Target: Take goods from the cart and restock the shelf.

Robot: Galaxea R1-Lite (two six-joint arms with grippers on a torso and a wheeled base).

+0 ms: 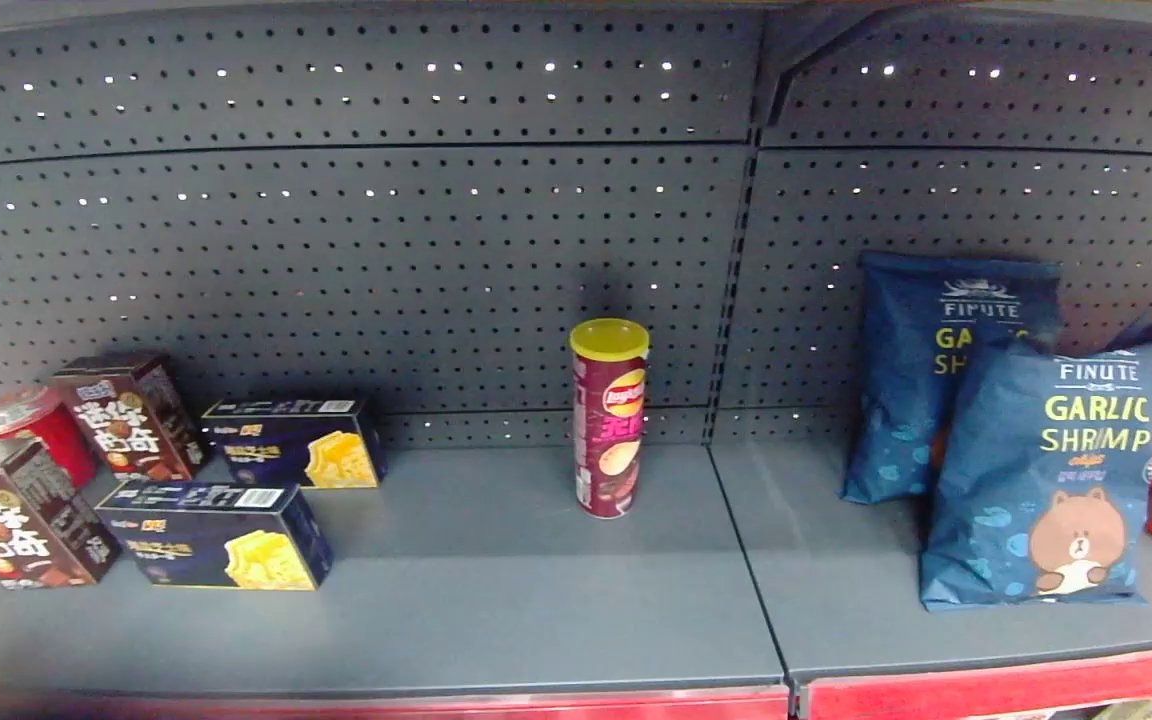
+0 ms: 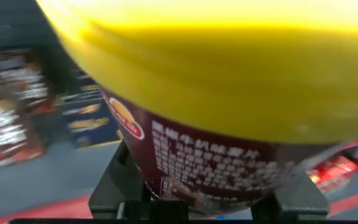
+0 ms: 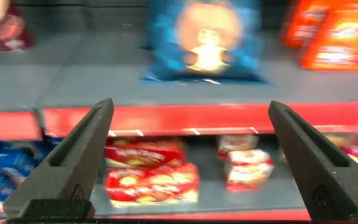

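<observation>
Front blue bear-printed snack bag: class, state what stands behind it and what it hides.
Behind the front blue bear-printed snack bag stands a second, matching blue bag before the grey pegboard wall. Its lower right part is covered.

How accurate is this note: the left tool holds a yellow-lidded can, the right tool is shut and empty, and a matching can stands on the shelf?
One detail is wrong: the right tool is open, not shut; the right wrist view shows its jaws wide apart, empty. The left tool does hold a yellow-lidded can, and a matching can stands on the shelf.
</observation>
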